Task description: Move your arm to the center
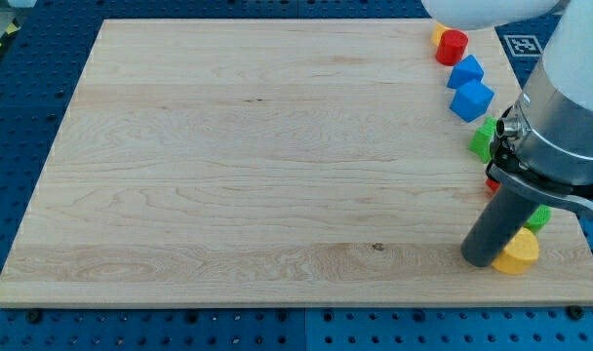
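My tip (480,259) rests on the wooden board (257,166) near its lower right corner. A yellow block (518,253) lies right against the tip's right side. A green block (539,217) peeks out just above the yellow one, behind the rod. Another green block (484,140) and a sliver of a red block (492,183) sit at the right edge, partly hidden by the arm. Two blue blocks (465,70) (471,99) lie further up the right side. A red cylinder (452,46) with a yellow block (438,35) behind it sits at the top right.
The board lies on a blue perforated table (23,107). The arm's large grey and white body (565,107) covers the board's right edge. A black-and-white marker tag (522,44) lies off the board at the top right.
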